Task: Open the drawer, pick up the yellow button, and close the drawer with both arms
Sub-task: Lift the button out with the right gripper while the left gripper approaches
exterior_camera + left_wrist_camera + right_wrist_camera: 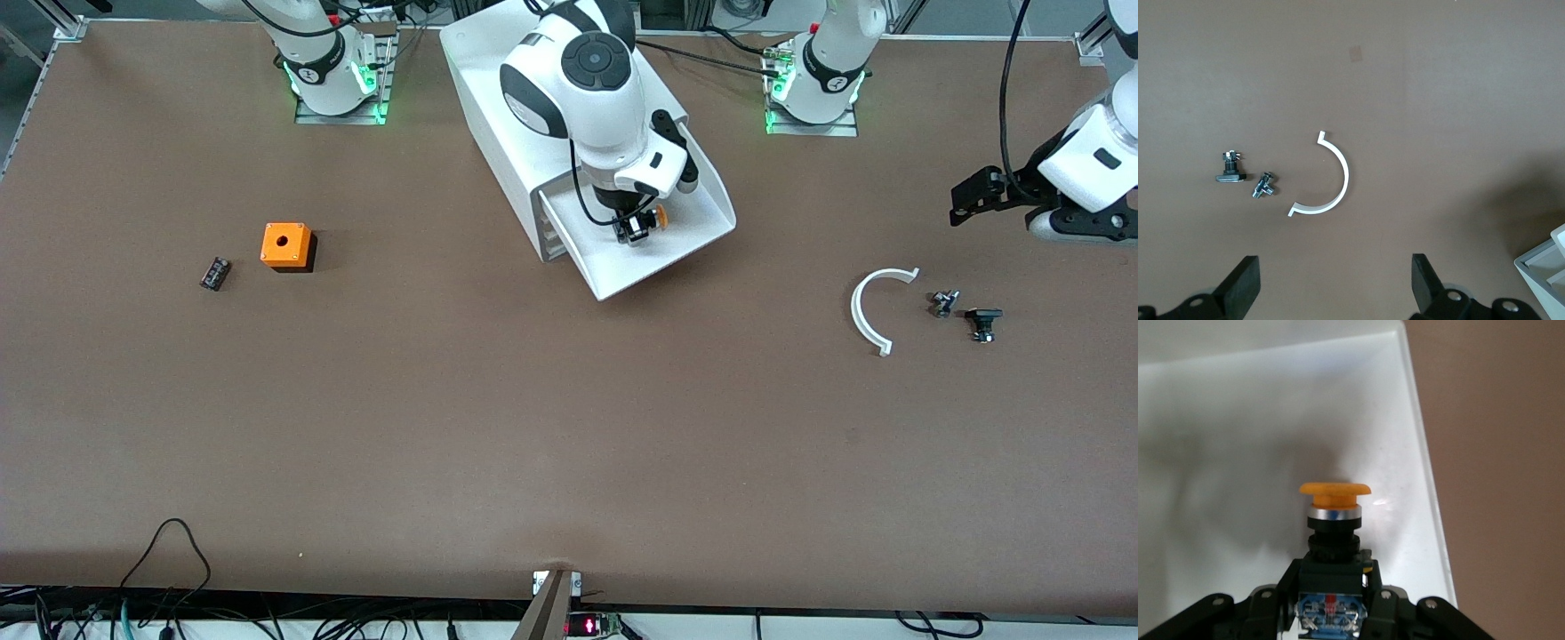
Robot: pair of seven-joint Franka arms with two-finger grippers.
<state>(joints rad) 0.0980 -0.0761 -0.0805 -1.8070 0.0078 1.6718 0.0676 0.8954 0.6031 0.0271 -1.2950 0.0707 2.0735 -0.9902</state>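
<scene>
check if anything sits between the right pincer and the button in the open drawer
Nothing visible does. The right pincer is inside the open drawer and already shut on the button, gripping its black body with the orange cap sticking out. The left pincer waits open over the table.

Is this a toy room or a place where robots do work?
It looks like a robot test lab, not a toy room. Two white arms are bolted to a big brown table. The right gripper grips an orange button over an open white drawer, and cables hang along the table's edge.
</scene>
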